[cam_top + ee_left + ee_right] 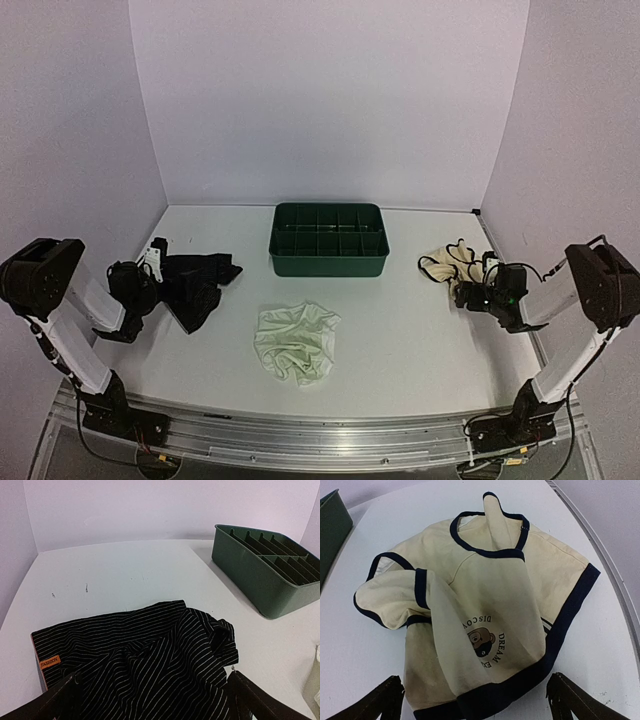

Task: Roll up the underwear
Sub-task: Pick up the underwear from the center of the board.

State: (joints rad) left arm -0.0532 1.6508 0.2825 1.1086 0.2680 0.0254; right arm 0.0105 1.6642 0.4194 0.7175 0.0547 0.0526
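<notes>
At the near middle of the white surface (420,345): a crumpled pale mint-white cloth garment (296,342), untouched. Further out at left, a rumpled black fine-striped cloth garment (140,665) just ahead of the left gripper (157,700), jaws wide apart, holding nothing. At right, likewise: a cream cloth garment with dark edging (485,605) before the right gripper (480,697), spread and empty. Farthest back, a dark green compartmented plastic tray (328,265). Seemingly the very start: nothing rolled. Next, probably: lower, pinch an edge, spread flat before rolling.
</notes>
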